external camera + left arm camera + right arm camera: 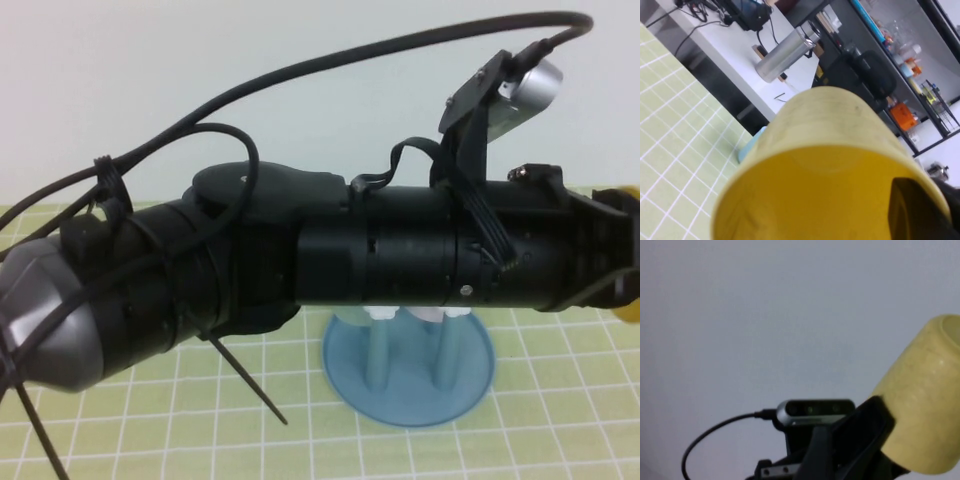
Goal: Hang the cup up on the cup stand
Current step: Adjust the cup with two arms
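Observation:
My left arm reaches flat across the high view, above the cup stand [410, 395]. My left gripper [625, 245] is at the right edge, shut on the rim of the yellow cup [629, 303]. The cup [815, 165] fills the left wrist view, where one black finger [920, 210] sits inside its mouth. In the right wrist view the cup [925, 400] hangs in the air, with the left gripper's outer finger [860, 432] pressed to its wall. The stand has a round blue base, teal posts [380, 355] and white knobs [380, 313]. My right gripper does not show.
A green gridded mat [560, 400] covers the table. Black cables [230, 140] loop over the left arm, and its wrist camera [528, 85] sticks up. Past the table stand a white desk with a silver flask [785, 50] and dark shelves [900, 60].

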Motion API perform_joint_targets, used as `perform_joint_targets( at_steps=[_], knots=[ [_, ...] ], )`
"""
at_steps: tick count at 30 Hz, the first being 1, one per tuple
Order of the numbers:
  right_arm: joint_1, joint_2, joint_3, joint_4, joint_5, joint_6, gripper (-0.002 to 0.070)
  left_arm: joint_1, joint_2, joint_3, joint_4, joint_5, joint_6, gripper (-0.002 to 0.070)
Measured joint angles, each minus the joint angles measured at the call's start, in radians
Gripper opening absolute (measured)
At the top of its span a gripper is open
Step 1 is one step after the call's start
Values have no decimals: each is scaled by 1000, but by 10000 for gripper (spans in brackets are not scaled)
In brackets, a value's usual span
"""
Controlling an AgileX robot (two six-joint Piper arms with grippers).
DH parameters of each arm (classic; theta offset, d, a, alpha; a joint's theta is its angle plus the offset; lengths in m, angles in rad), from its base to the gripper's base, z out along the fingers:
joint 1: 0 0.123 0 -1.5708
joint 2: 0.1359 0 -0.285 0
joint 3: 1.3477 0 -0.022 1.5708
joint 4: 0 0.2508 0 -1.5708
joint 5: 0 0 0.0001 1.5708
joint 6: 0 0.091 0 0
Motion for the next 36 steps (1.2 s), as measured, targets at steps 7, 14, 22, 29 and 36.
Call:
perform_joint_targets(
  at_steps=[7,14,22,29,36],
  knots=[
    [0,2,0,10,-117,80,678,-75,-5,-22,0,-66,-109,0],
    [-2,93,0,13,-101,90,692,-149,-5,-78,0,-135,-54,0],
    [-2,109,0,13,-66,90,692,-157,-5,-78,0,-188,-65,0],
    [-3,109,0,13,-64,115,693,-168,-5,-78,0,-156,-59,0],
    [-3,109,-28,13,-74,160,693,-233,-5,-78,0,-206,-27,0]
  ],
)
